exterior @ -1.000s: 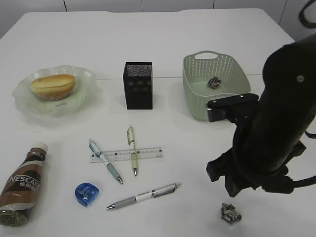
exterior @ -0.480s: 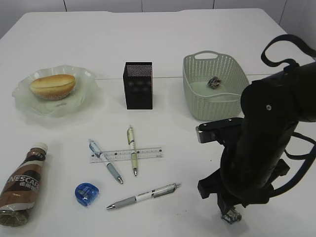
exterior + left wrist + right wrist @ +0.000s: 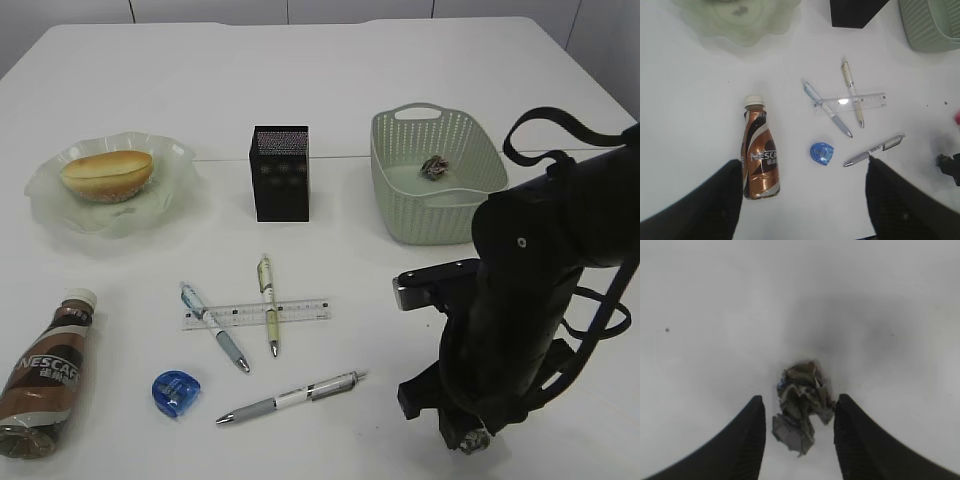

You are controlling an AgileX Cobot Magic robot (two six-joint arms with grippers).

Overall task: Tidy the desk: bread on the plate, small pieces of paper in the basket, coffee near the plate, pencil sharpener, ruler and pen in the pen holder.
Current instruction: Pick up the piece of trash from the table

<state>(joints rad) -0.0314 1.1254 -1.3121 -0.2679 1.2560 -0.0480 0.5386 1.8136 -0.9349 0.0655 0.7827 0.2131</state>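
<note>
Two crumpled paper scraps on your white desk (image 3: 400, 80): one already lies in the pale green perforated plastic basket (image 3: 395, 185), the other, a grey crumpled paper ball (image 3: 800, 410), sits at the near right edge of the desk, between the jaws of your right gripper (image 3: 799, 440). Those jaws stand partly open, one on each side of the ball, and you hold nothing yet; whether a finger touches it I cannot tell.

Your left gripper (image 3: 802, 200) hangs wide open and empty above the lying brown coffee bottle (image 3: 759, 150), likely waiting its turn.

Bread roll (image 3: 107, 172) rests on the clear wavy glass plate (image 3: 45, 195): that item looks done. Outstanding: blue round pencil sharpener (image 3: 176, 392), clear plastic ruler (image 3: 300, 310), three pens (image 3: 268, 318) crossing it or near it, all short of the black mesh pen holder (image 3: 279, 173).

Your right wrist view alone shows the ball framed by the jaws; the exterior view hides most of it behind the arm. The left wrist view alone shows the left jaws.
</note>
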